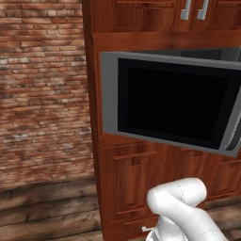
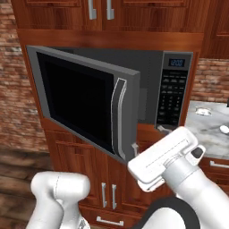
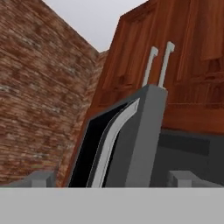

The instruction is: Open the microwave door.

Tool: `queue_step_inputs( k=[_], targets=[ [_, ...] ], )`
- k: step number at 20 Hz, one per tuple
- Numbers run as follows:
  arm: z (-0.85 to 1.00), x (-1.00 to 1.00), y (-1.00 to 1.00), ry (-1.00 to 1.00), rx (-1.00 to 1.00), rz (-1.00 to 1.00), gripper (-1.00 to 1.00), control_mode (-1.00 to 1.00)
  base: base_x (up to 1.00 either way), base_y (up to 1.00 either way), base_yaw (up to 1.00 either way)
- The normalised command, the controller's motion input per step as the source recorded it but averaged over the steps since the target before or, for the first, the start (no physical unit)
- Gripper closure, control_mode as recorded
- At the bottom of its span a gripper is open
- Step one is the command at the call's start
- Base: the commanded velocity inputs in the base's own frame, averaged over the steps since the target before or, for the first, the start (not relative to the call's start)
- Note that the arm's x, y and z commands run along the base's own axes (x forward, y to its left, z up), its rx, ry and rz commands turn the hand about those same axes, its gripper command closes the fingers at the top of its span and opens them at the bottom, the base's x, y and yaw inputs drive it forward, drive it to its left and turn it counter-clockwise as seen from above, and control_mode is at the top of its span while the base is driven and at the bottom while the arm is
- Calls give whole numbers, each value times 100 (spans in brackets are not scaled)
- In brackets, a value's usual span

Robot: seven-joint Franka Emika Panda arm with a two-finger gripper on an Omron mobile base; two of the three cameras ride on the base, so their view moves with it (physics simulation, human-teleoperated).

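The stiff, hinged door (image 2: 80, 98) should swing easily if pushed at its handle (image 2: 117, 117); the tool (image 3: 111, 178) sits apart astride its edge.

The white arm rises from below, its elbow bent, the forearm reaching up and forward. The hand tilts upward. The gripper (image 2: 146, 142) is partly hidden by the hand; two fingers (image 3: 42, 178) stand well apart in the hand view, nothing clamped between them.
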Motion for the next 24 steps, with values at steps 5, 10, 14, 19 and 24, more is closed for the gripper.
queue_step_inputs(
  k=[5, 10, 14, 19, 24],
  targets=[
    [-40, 42, 4, -38, -38, 0, -100, -100, 0, 0, 0],
    [-3, 41, -43, -12, -17, 0, -100, -100, 0, 0, 0],
    [-6, 69, -28, -2, -15, 0, -100, -100, 0, 0, 0],
    [-20, 66, -4, -7, -18, 0, -100, -100, 0, 0, 0],
    [-24, 45, 0, -22, -15, 0, -100, -100, 0, 0, 0]
  ],
)
